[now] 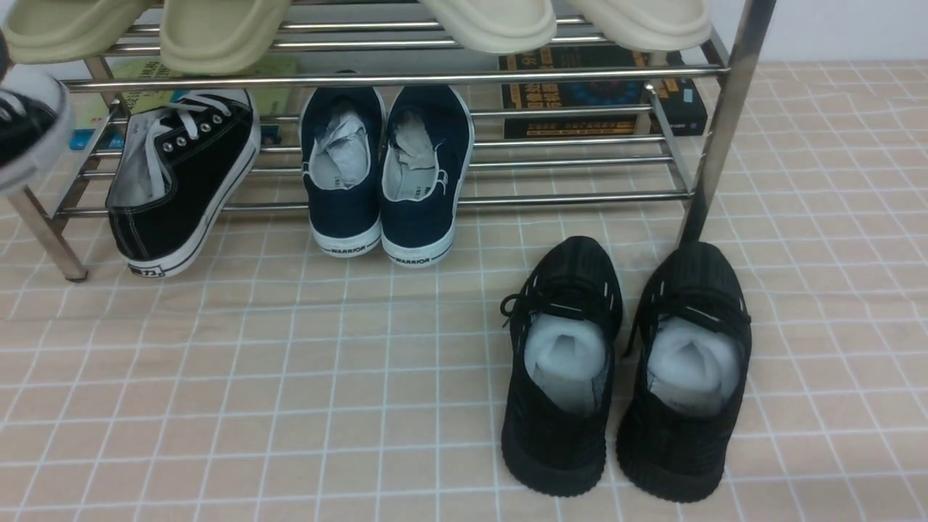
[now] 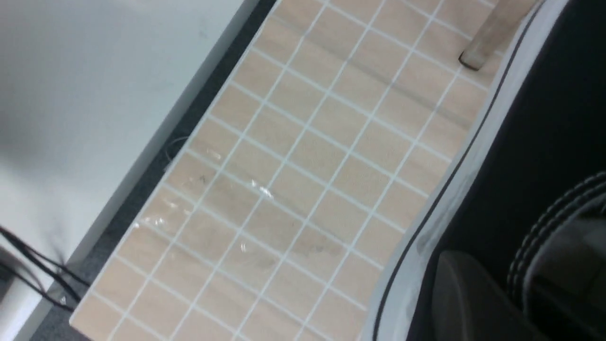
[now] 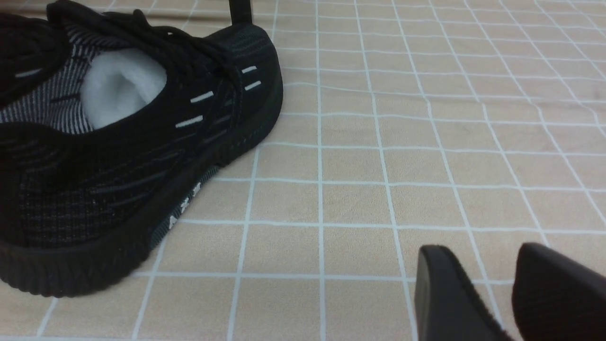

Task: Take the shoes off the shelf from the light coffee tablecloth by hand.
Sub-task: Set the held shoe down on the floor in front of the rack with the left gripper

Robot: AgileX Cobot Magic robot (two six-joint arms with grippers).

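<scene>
Left claw [image 2: 513, 289]: I think it is pinched shut on the heel edge of the lifted shoe [image 1: 25, 127]. I only see one dark finger [image 2: 466, 293] against the black side, so I am not sure.
Lifted shoe: it is up off the light coffee tablecloth [image 1: 290, 399] at the far left of my front view. It is in front of the shelf's left leg.
Leaning shoe [image 1: 181, 181]: it is just right of the lifted one, and no claw touches it. It is tipped on its side on the bottom bars, and its heel sticks out past the front bar.
Right claw [image 3: 478, 255]: the fingers are partly open with only cloth between them. It is low and near the black knit sneakers [image 1: 562, 435], but not touching.
Shelf [image 1: 406, 78], top bars: pale green slippers [image 1: 217, 36] on the left, then cream slippers [image 1: 493, 22].
Shelf, bottom bars: the leaning shoe first, then navy slip-ons [image 1: 344, 203] with paper stuffed inside.
Cloth in front: the black knit sneakers stand side by side near the shelf's right leg.
How the shoes look: black canvas, white laces, and little silver rings. They have a white toe cap and a white sole with a thin black line.
</scene>
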